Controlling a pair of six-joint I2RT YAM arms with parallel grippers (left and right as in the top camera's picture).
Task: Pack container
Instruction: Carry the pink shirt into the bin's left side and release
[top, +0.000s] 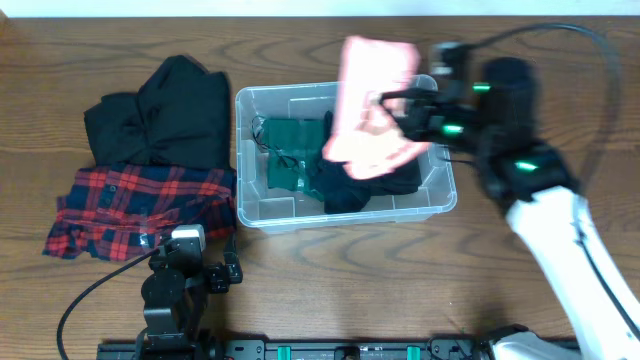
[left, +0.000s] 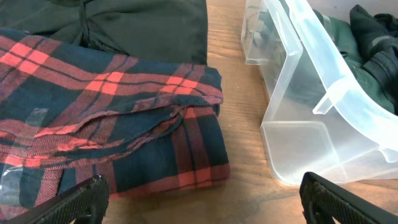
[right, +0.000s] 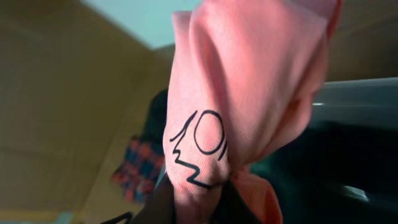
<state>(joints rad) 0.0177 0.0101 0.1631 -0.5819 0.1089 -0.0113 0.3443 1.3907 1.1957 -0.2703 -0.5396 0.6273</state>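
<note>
Tabletop (top: 330, 290) of brown wood, shown from above and from both wrists. The container (top: 262, 208), a clear rectangular bin with rounded corners, stands upright near the middle of the tabletop, its long sides running left to right in the overhead view. Inside it lie a dark green garment (top: 288, 158) toward the left end and a black garment (top: 362, 188) toward the right end; the two touch.

The right gripper (top: 395, 108) hangs above the far right part of the container, closed on a pink cloth (top: 370, 110). The cloth appears blurred from above and hangs in loose folds in the air above the container. In the right wrist view it fills the centre of the frame and bears a black hand-drawn mark (right: 202, 143) resembling "10" above a zigzag. The gripper's fingers pinch the cloth between them.

Left of the container, a black top (top: 165, 110) lies crumpled. A red-and-dark plaid shirt (top: 140, 205) lies folded in front of it, overlapping its near edge. In the left wrist view a strip of bare wood separates the shirt from the container's wall.

The left gripper (left: 202, 202) sits near the front edge of the tabletop, facing the shirt and the container's near corner, its fingers spread wide and holding nothing.
</note>
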